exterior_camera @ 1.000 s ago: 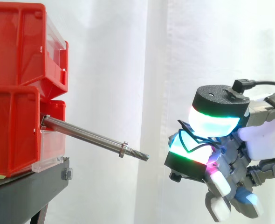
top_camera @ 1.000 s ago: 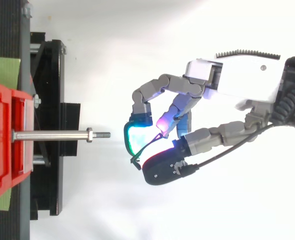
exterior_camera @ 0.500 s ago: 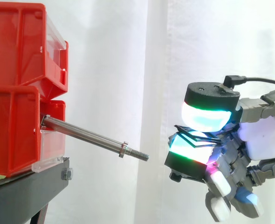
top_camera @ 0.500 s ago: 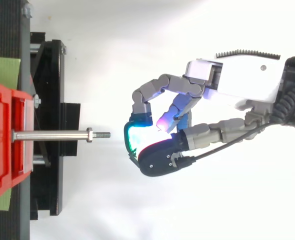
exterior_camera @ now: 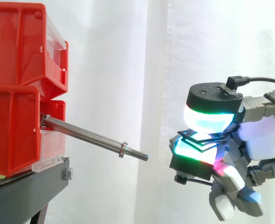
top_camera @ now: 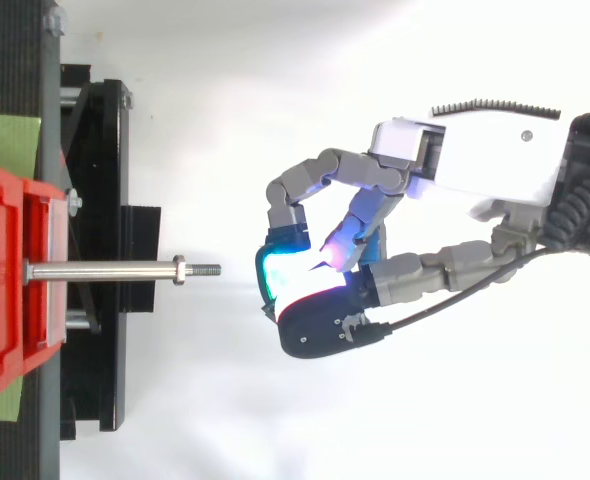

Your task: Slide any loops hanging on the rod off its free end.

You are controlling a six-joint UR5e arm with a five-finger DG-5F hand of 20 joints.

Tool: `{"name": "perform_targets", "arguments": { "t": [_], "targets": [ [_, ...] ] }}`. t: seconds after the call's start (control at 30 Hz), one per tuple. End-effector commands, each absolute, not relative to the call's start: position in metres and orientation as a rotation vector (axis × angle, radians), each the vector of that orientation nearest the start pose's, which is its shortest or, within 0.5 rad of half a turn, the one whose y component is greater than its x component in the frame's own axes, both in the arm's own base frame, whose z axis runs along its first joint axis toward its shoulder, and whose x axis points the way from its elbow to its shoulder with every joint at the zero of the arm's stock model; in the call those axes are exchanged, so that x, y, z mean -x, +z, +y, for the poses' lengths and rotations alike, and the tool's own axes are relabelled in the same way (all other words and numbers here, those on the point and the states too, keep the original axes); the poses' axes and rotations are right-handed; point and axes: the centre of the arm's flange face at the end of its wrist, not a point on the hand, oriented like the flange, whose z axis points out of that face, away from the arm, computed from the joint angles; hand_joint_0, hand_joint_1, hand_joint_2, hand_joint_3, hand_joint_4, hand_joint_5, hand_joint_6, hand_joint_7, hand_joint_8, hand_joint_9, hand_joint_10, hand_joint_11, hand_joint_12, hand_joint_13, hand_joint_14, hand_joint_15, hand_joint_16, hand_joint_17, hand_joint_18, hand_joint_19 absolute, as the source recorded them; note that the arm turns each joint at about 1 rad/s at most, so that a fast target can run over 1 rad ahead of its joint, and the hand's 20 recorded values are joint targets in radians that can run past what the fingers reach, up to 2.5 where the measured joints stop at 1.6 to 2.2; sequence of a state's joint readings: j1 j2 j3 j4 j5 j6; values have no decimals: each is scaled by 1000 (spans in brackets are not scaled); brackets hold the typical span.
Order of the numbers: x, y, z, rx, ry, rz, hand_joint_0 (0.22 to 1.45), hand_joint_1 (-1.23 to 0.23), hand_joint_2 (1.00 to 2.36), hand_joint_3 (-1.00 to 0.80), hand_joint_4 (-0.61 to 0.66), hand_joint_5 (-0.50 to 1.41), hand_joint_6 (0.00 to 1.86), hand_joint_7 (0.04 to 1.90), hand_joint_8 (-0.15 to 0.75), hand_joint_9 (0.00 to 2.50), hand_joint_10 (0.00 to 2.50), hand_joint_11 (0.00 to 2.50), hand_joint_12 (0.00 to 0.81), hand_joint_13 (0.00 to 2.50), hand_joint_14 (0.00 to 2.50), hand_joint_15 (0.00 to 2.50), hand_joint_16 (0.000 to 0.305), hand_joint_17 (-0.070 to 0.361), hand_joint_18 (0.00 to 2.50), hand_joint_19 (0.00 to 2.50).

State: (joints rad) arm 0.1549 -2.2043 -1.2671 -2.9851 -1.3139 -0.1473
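Observation:
A steel rod (exterior_camera: 86,135) juts from the lower red bin (exterior_camera: 11,130) and slopes down to the right, ending in a collar (exterior_camera: 123,149) and a threaded free tip (top_camera: 207,268). Nothing hangs on the rod. My hand (top_camera: 475,170) hovers just right of the tip, a short gap away with its pads slightly above it in the side view. Its thumb and a finger are curled together, and their glowing pads pinch a thin black loop (exterior_camera: 200,137). A bit of the loop pokes out below the pads (top_camera: 268,312).
Two red bins (exterior_camera: 21,46) are stacked on a black stand (exterior_camera: 30,186) at the left. A white curtain hangs behind. Open space lies between the rod tip and my hand.
The thumb has swung in over the finger pad and closed on the black loop. The hand has since held its place. The rod has not moved.

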Motion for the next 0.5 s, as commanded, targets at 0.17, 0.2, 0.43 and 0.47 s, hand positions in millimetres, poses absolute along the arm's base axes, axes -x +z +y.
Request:
{"name": "perform_targets", "arguments": {
  "t": [0.17, 0.2, 0.43, 0.47],
  "targets": [
    [-717, 263, -48, -1238, 921, 1351, 566, -518, 1020, -176, 122, -81, 854, 1363, 332, 1264, 14, 494, 372, 1129, 12, 354, 61, 137, 1151, 842],
    [-717, 263, -48, -1238, 921, 1351, 570, -514, 1018, -168, 115, -78, 851, 1344, 343, 1274, 16, 485, 380, 1143, 11, 349, 63, 142, 1177, 834],
    [-717, 263, -48, -1239, 922, 1350, 570, -614, 1004, 9, 118, -66, 816, 1295, 406, 1295, 15, 477, 438, 1211, 9, 318, 76, 171, 1315, 727],
    [-717, 263, -46, -1238, 924, 1350, 570, -626, 1003, 12, 122, -71, 814, 1308, 406, 1279, 14, 490, 444, 1177, 11, 307, 76, 172, 1295, 723]
  ]
}}
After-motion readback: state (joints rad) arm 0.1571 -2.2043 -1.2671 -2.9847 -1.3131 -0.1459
